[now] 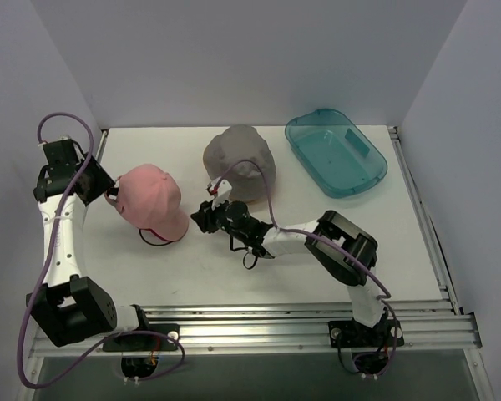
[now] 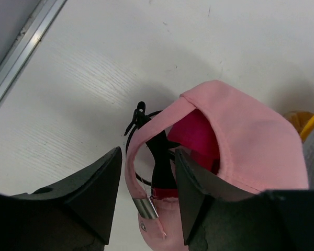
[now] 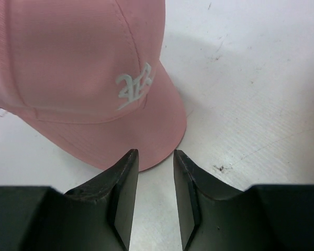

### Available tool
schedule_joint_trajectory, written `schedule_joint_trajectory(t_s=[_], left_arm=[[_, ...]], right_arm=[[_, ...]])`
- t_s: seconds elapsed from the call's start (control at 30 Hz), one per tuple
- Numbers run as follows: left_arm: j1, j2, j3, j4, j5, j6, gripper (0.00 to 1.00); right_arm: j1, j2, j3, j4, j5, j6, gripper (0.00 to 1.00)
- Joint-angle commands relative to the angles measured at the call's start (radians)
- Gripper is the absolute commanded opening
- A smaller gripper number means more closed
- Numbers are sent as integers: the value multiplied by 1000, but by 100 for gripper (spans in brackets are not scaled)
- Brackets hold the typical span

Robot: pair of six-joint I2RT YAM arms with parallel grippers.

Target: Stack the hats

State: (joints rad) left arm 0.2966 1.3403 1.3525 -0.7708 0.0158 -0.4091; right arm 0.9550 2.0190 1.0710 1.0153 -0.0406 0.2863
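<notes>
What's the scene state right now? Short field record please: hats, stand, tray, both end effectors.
pale pink fabric cap: on top of the magenta fabric cap, both over the black wire-frame stand
grey fabric bucket hat: separate, beside the pink cap, not yet stacked
teal translucent plastic tray: back right, apart from the hats
left end effector: open, jaws straddling the pink cap's rear strap
right end effector: mostly shut, empty, just short of the pink cap's brim
</notes>
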Motion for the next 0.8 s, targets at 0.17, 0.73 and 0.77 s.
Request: schedule_joint_trajectory(t_s=[0.17, 0.73, 0.77], left_arm=[[13, 28, -78, 59, -7, 0, 53], [-7, 128, -154, 114, -46, -8, 50], [-11, 131, -156, 116, -51, -8, 49]], right_arm=[[14, -223, -92, 23, 24, -35, 30], [36, -200, -103, 40, 33, -24, 29], [40, -177, -98, 46, 31, -22, 29]])
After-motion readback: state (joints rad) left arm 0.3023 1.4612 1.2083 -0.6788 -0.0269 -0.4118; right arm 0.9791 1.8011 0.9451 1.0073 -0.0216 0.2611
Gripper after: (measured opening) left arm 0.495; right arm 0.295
